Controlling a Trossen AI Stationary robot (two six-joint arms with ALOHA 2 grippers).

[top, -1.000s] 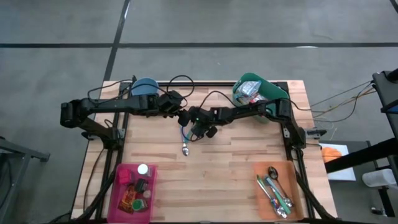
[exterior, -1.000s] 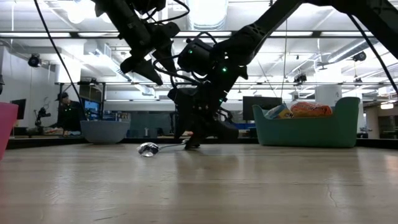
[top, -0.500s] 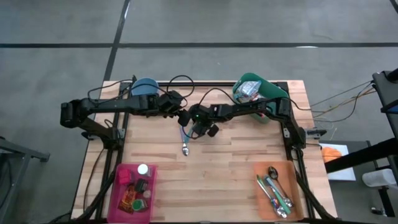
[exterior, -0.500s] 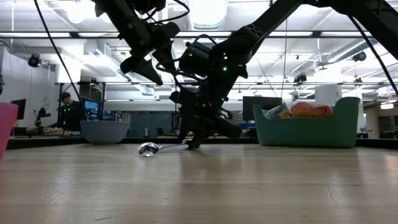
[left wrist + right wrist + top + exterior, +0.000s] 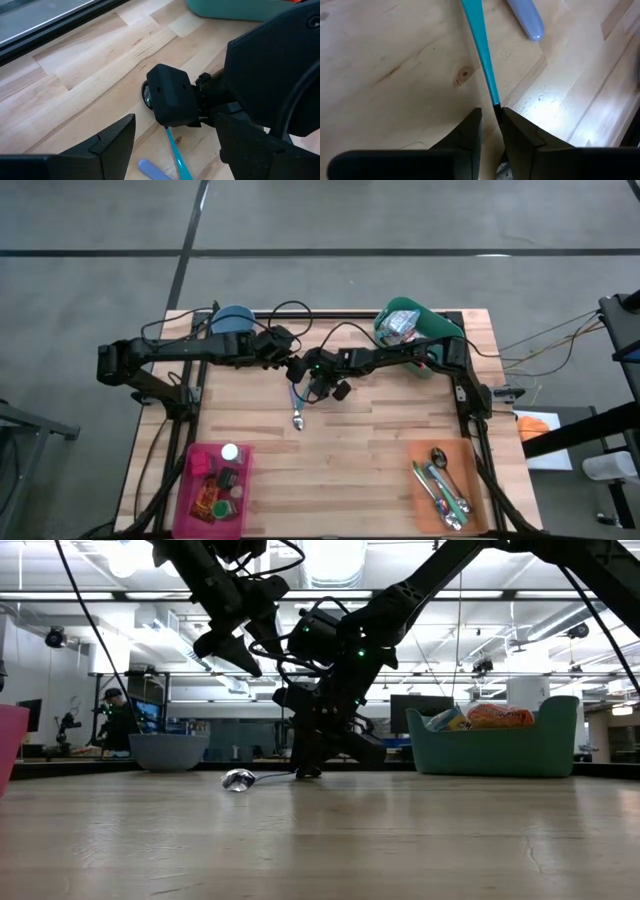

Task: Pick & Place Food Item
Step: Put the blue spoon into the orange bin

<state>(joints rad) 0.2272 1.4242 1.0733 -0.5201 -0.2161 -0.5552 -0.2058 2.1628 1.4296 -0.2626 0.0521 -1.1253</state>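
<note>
A spoon (image 5: 298,418) with a teal handle (image 5: 481,45) lies mid-table, its metal bowl (image 5: 238,780) resting on the wood. My right gripper (image 5: 303,395) (image 5: 491,117) reaches in from the right and is shut on it. A second, pale blue handle (image 5: 525,17) lies beside the teal one. My left gripper (image 5: 285,363) (image 5: 177,120) hangs open just above and to the far left of the right one, touching nothing. Food packets (image 5: 480,717) sit in the teal bin (image 5: 425,330) at the far right. My right gripper pinches the spoon between its two fingers (image 5: 470,131), where the teal handle narrows to its dark neck (image 5: 495,106). The fingers slant down from the table's right side. The handle runs on away from them, and the spoon's bowl lies on the table.
A blue bowl (image 5: 233,318) stands at the far left. At the near left is a pink bin (image 5: 212,480) of small items. An orange tray (image 5: 445,498) of cutlery sits near right. Cables loop along the far edge. Bare wood lies between the bin and the tray.
My right gripper has drawn its fingers together on the spoon's neck and tipped its wrist a little, staying in place. The spoon's bowl has stayed on the table.
</note>
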